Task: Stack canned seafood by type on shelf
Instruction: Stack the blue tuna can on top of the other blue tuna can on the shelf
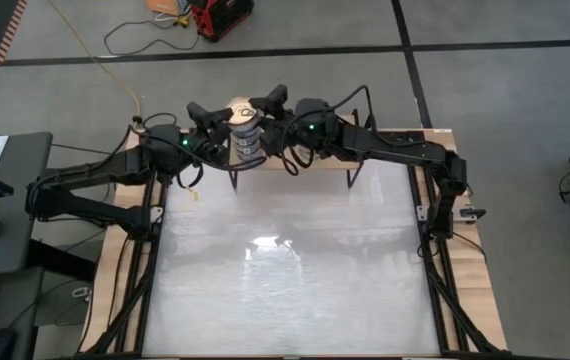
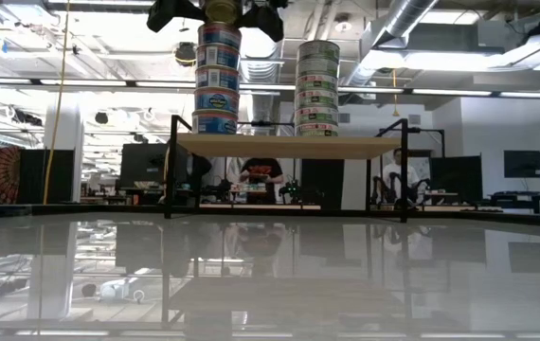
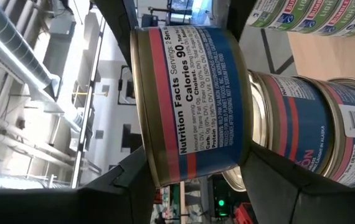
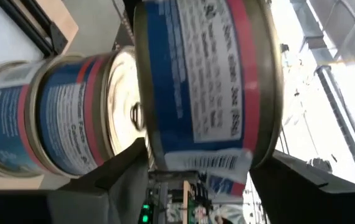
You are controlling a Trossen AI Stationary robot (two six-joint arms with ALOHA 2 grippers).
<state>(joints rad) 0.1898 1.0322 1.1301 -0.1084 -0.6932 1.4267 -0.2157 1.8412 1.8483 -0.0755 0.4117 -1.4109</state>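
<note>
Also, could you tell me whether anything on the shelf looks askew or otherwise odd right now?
One oddity: the left end effector appears shut, and the right end effector opening, on one blue-label can, held just above the blue-label stack, not seated. The green-label stack on the shelf stands straight.

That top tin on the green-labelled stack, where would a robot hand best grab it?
Probably by its curved side wall, fingers across its width, coming from above: the top green-labelled tin lies flat and uncovered on its stack. The blue-labelled stack stands close beside it on the shelf, so fingers should close front to back, not between the stacks.
</note>
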